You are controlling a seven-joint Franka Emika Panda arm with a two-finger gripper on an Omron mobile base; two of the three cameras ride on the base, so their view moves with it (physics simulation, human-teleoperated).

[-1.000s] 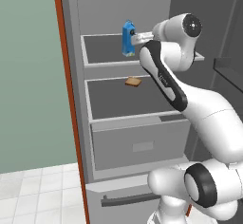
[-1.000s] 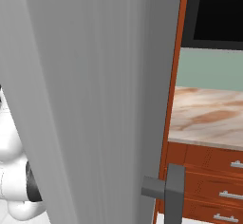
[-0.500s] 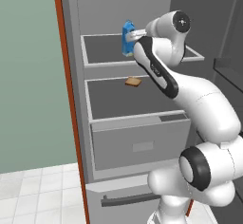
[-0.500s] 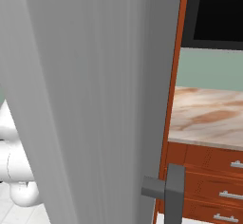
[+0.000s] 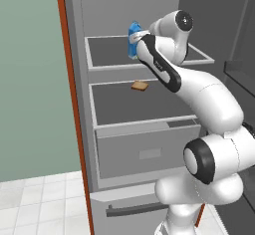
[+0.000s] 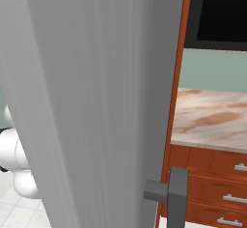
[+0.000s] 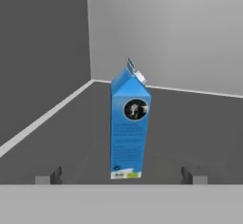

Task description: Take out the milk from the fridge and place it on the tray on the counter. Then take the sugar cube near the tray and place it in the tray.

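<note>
In the left base view, you can see much of the milk (image 5: 133,39); the white arm covers only part of its right side. The fridge (image 5: 119,129) stands open, with its orange-red edge on the left side. The milk sits on the upper shelf. A flat tan bread slice (image 5: 140,85) lies on the shelf below it. You cannot pick out the gripper's finger tips here.

In the right base view, the grey fridge door (image 6: 96,101) blocks almost all you could see. Past it, on the right, you catch a bit of the counter (image 6: 212,121), cut off at the picture's edge.

In the hand view, the milk (image 7: 129,128) stands upright. It is bright blue, tall and thin, with a folded top and a round dark picture on its front. The gripper (image 7: 121,176) has its two fingers far apart, one on each side of the carton, not touching it.
</note>
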